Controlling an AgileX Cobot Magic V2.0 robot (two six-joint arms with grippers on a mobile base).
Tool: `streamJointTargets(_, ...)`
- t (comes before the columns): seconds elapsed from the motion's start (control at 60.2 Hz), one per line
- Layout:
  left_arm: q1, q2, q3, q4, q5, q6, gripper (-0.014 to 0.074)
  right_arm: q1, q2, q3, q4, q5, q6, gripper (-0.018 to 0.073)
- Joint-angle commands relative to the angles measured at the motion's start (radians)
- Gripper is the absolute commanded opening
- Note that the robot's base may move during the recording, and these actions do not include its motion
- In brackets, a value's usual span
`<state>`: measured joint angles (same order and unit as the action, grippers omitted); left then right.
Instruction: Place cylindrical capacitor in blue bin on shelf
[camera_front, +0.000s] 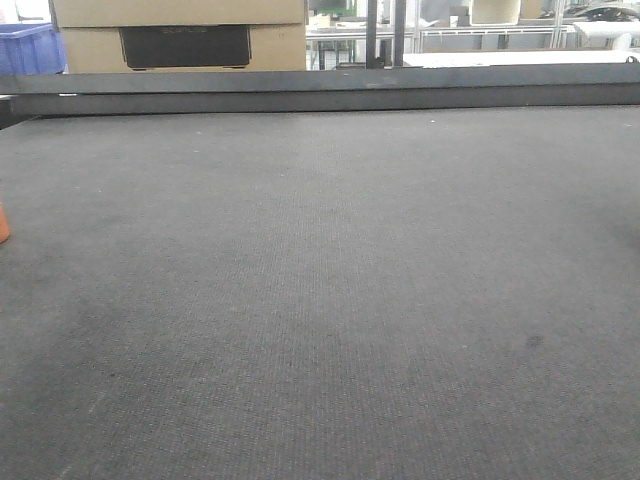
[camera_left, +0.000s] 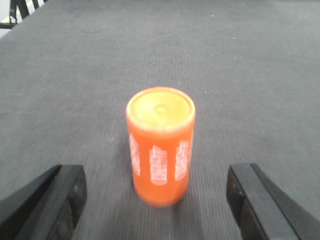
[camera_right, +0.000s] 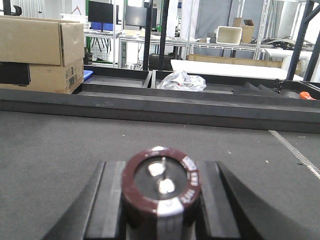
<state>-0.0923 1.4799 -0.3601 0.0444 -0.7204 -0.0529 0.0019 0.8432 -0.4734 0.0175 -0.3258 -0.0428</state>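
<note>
In the right wrist view my right gripper (camera_right: 161, 170) is shut on the cylindrical capacitor (camera_right: 161, 186), a dark brown cylinder with a grey stripe and two metal terminals on its end. The black fingers (camera_right: 112, 195) press it from both sides, above the dark mat. In the left wrist view my left gripper (camera_left: 157, 172) is open, and an upright orange cylinder (camera_left: 160, 145) stands on the mat between its spread fingers, touching neither. A blue bin (camera_front: 28, 48) shows at the far back left in the front view. The steel shelf is in view beyond the rail. Neither gripper shows in the front view.
The dark grey mat (camera_front: 320, 300) ends at a raised black rail (camera_front: 320, 92) along the far edge. Cardboard boxes (camera_front: 180, 35) stand behind the rail on the left. The orange cylinder just shows at the front view's left edge (camera_front: 3, 225). A crumpled plastic bag (camera_right: 181, 81) lies beyond the rail.
</note>
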Motion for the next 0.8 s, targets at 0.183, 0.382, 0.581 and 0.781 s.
streamJointTargets(0.183,-0.007,0.179,-0.151,-0.020,-0.027,-0.003,0.0477,0.000,-0.005,-0.002,-0.008,-0.017,0.001,-0.0130)
streamJointTargets(0.382,-0.007,0.271,-0.227,-0.060,-0.025,-0.003,0.0477,0.000,-0.005,-0.002,-0.008,-0.016,0.001,-0.0130)
streamJointTargets(0.581,-0.007,0.304,-0.264,-0.060,-0.017,-0.003,0.0477,0.000,-0.005,-0.002,-0.008,-0.015,0.001,-0.0130)
streamJointTargets(0.781,-0.007,0.304,-0.264,-0.060,0.016,-0.003,0.0307,0.000,-0.005,-0.002,-0.008,-0.010,0.001,-0.0130)
